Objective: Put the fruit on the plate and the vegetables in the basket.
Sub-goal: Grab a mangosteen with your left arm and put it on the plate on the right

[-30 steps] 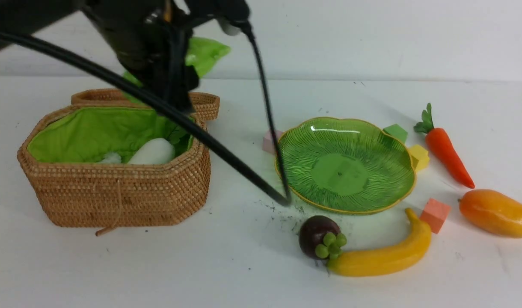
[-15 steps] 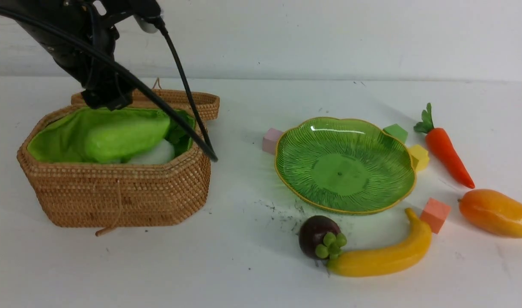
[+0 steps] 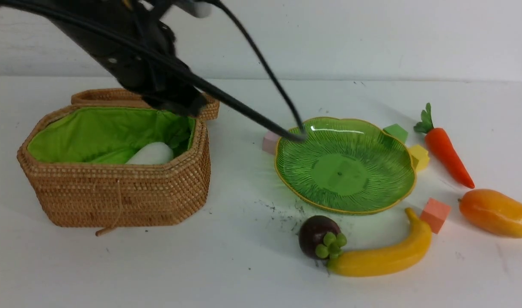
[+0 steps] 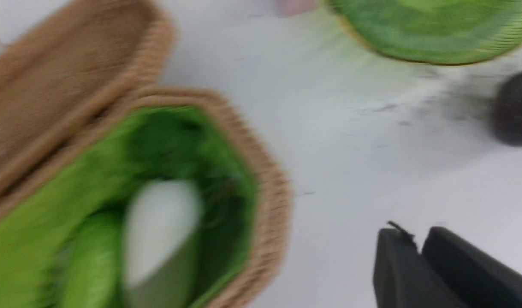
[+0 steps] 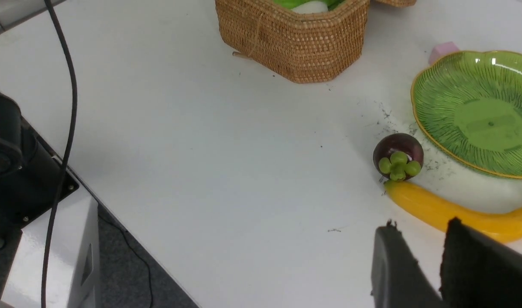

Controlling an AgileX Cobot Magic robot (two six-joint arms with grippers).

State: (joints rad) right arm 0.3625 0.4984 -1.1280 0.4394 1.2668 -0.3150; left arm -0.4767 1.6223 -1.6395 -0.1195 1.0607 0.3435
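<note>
Two vegetables, the white radish (image 3: 152, 153) and the green cucumber (image 4: 87, 256), lie in the basket (image 3: 115, 201), left of the plate (image 3: 372, 141). The carrot (image 3: 449, 156) lies just right of the plate, the mango (image 3: 496, 213) farther right. The mangosteen (image 3: 316, 241) and banana (image 3: 385, 256) touch, just before the plate's near rim. The left gripper (image 4: 417, 246), jaws slightly apart and empty, hangs left of the plate. The right gripper (image 5: 421, 226), jaws narrowly apart, holds nothing.
</note>
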